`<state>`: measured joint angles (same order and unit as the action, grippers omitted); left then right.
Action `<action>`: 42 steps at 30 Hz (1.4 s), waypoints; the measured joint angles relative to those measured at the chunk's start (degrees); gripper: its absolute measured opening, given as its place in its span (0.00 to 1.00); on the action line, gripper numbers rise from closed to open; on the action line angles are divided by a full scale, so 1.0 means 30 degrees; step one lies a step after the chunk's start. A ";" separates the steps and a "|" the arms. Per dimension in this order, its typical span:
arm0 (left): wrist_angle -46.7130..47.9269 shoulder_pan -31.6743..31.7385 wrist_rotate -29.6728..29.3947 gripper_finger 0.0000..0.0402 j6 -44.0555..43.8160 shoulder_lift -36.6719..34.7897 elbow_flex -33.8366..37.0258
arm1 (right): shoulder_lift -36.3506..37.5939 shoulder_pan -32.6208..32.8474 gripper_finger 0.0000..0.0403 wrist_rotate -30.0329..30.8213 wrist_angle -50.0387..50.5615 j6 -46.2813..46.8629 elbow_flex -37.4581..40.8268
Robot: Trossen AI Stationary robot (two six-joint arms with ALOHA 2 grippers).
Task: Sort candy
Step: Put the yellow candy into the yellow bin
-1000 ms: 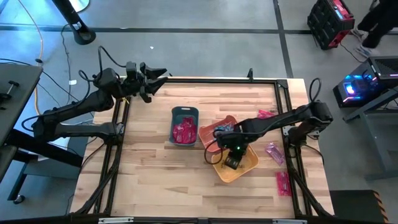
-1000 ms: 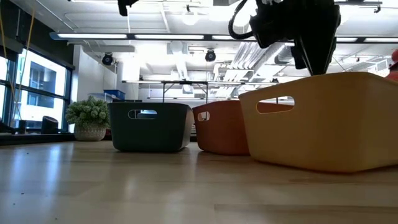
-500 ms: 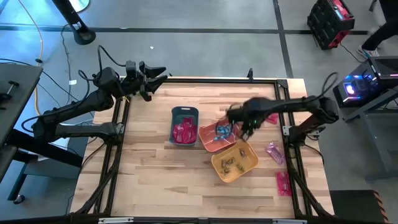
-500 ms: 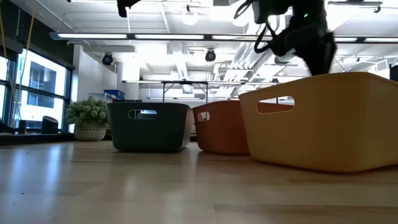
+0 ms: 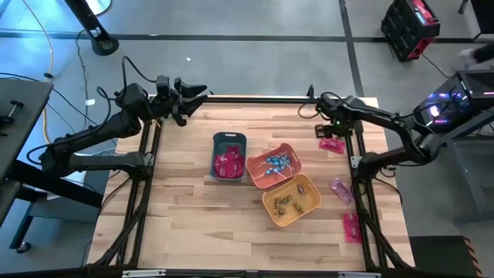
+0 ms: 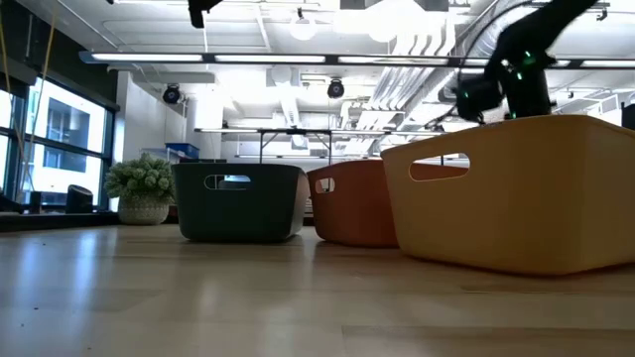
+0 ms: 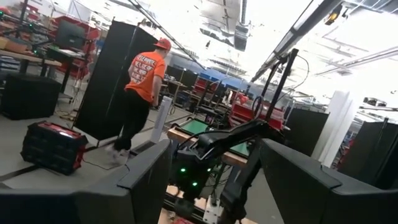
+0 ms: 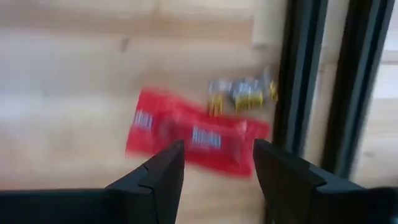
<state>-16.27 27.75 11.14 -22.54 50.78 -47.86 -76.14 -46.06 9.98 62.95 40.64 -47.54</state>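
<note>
Hovering over the far right corner of the table (image 5: 177, 224), my right gripper (image 8: 214, 177) had its jaws apart and nothing between them; the target was the pink-red packet (image 8: 193, 138) lying flat on the wood right in front of the fingers, pretty much centred on the gap; from above it sat at the table edge, just beside the rail (image 5: 333, 144). Its long axis looked to run crosswise to the fingers, so I judged the jaws would meet it along its length unless the wrist turned; a small yellowish wrapped piece (image 8: 242, 93) lay just past it, close to touching. Two more pink packets (image 5: 342, 189) and (image 5: 351, 227) were further down the right edge. The left gripper (image 5: 194, 96) was parked off the far left corner, jaws apart, well away; so the right arm was clearly the nearer one. The grey-blue bin (image 5: 229, 158), already holding pink packets, looked like where it belonged.
</note>
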 joint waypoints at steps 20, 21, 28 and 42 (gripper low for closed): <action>0.0039 0.0000 0.0044 0.59 0.0232 0.0000 0.0000 | -0.0276 -0.2901 0.46 0.1484 -0.7458 1.0451 0.5521; 0.0036 0.0000 0.0044 0.59 0.0251 0.0000 0.0000 | -0.0247 -0.2901 0.46 0.1505 -0.7778 1.0850 0.5808; 0.0058 0.0000 0.0056 0.59 0.0224 0.0000 0.0000 | -0.0235 -0.2850 0.36 0.2693 -0.8117 1.1784 0.6316; 0.0051 0.0037 0.0123 0.59 0.0867 0.0000 0.0000 | 0.0322 0.0991 0.07 0.2794 -0.7603 0.4603 0.1540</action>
<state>-16.12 27.86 11.51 -19.94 50.78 -47.86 -75.18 -43.09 18.37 40.14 54.44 -42.92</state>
